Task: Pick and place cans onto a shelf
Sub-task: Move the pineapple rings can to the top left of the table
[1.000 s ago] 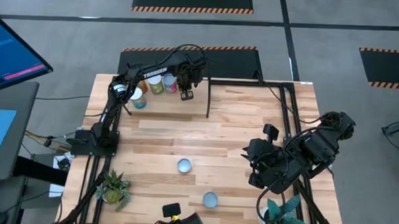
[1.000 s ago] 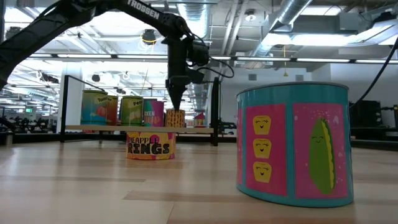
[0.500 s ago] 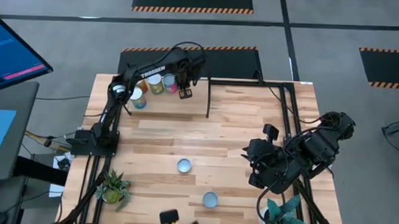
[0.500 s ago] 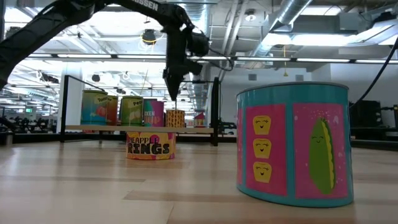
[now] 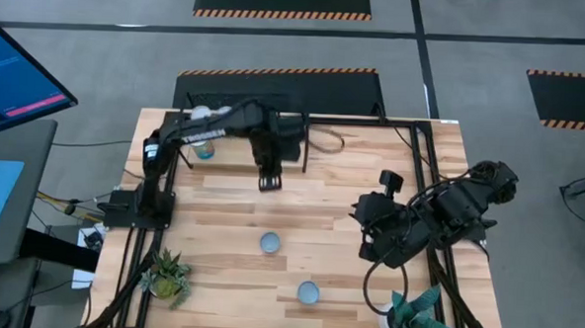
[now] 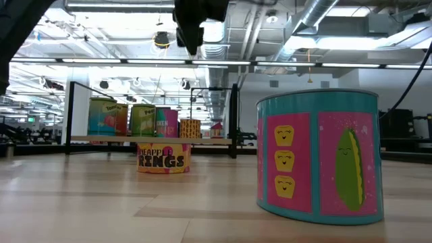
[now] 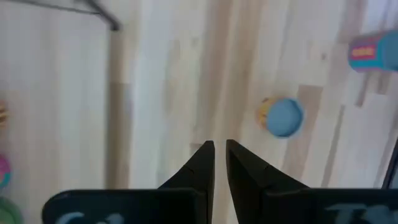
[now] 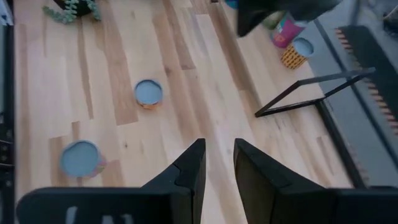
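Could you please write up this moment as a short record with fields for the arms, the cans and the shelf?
left gripper: empty, fingers nearly shut, raised over bare tabletop just in front of the shelf
right gripper: holds nothing, waits over the table's right side
shelf: at the table's far left; five cans stand on it, four in a row and one in front at the left
cans on the table: two, the pineapple rings can and the teal and pink can, both upright in the front middle
plants: one at each front corner
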Controlling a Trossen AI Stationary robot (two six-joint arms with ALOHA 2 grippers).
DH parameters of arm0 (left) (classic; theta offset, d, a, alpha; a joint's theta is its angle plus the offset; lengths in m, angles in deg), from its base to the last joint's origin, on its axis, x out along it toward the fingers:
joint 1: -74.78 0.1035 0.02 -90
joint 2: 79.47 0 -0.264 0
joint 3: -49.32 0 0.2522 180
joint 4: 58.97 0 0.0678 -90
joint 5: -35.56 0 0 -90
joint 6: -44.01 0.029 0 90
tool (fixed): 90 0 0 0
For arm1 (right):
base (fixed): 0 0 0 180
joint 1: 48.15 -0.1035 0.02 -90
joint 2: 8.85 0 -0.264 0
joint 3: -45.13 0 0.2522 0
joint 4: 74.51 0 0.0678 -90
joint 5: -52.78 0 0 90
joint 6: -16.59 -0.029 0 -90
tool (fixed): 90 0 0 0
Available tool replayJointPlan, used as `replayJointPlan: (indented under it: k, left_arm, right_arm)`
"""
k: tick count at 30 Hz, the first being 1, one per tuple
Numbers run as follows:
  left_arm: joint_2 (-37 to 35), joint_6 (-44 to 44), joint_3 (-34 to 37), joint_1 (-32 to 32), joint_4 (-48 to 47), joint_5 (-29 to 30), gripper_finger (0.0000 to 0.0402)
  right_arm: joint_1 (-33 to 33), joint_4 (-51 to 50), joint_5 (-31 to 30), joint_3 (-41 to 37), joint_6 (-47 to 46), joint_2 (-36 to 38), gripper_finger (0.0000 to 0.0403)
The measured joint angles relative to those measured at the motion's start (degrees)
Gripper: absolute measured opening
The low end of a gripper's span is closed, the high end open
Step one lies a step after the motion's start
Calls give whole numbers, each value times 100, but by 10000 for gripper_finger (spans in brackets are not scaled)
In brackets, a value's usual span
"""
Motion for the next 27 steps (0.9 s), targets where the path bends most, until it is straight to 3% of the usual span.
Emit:
replayJointPlan:
  k: [8, 15, 21, 27]
  left_arm:
    - [-7, -399, 0, -1070, 9, 722, 26]
    - [-7, -831, 3, -1603, 683, 961, 38]
    - [-7, -304, 29, -1962, 761, 1388, 48]
    - [80, 467, 709, -2246, 1279, 288, 46]
  right_arm:
    - [1, 0, -936, -7, 346, 122, 106]
    - [-177, -1, -1472, -4, -415, 333, 106]
    - [-460, 0, -915, -4, -688, 269, 106]
    - [-861, -4, 51, 0, -795, 98, 106]
